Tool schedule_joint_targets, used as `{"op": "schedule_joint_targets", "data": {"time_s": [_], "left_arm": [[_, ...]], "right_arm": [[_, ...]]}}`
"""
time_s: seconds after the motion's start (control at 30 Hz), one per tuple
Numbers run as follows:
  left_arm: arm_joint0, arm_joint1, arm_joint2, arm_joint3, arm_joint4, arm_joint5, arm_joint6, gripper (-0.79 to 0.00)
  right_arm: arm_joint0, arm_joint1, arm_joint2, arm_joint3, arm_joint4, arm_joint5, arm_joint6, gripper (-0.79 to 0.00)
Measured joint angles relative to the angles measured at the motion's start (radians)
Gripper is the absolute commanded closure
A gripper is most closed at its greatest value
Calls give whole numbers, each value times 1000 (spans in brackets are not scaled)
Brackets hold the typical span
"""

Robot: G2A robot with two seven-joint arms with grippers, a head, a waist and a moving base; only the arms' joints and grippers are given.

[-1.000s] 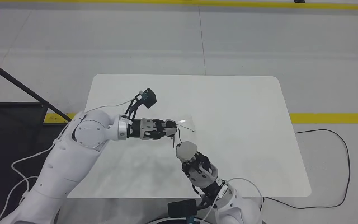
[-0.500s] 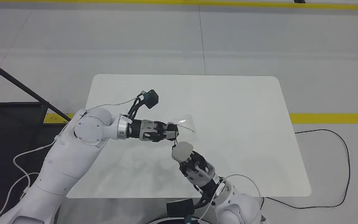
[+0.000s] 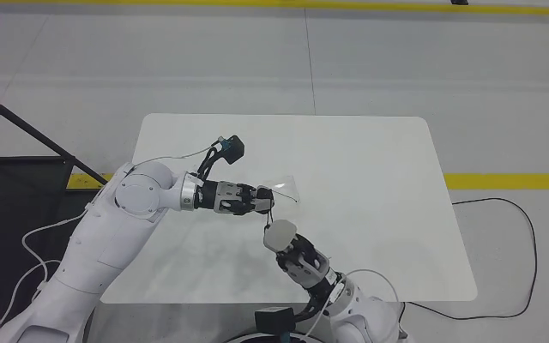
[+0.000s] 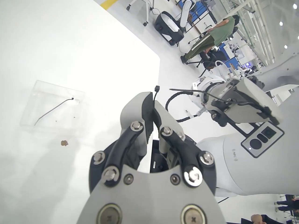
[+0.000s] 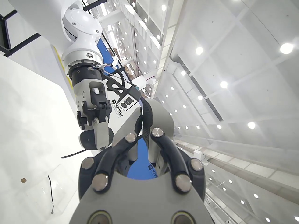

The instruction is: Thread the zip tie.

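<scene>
The left end effector is clamped shut on the zip tie. It pinches the strap right under the head, so the small square head pokes clear of the fingertips. A grip this short probably keeps the head from wobbling and leaves it free to take the strap.

Just beside it, the right end effector is also closed, on the thin tail of what looks like the same tie bent round. A short length of strap juts ahead of its fingertips. The tail tip aims at the head, near it but not touching. The threading itself is not yet done. The next move calls for fine alignment, since a limp tip could slide past the head or buckle.

Both end effectors hang above the counter, which likely gives the loop room. Below the left end effector and off to one side, a clear tray lies flat with a spare tie in it. A small brown crumb sits near the tray.
</scene>
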Motion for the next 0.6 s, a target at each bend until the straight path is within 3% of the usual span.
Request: {"op": "schedule_joint_targets", "data": {"time_s": [0.6], "left_arm": [[0, 0, 0, 0, 0, 0, 0, 0]], "right_arm": [[9, 5, -9, 3, -3, -9, 23, 0]]}}
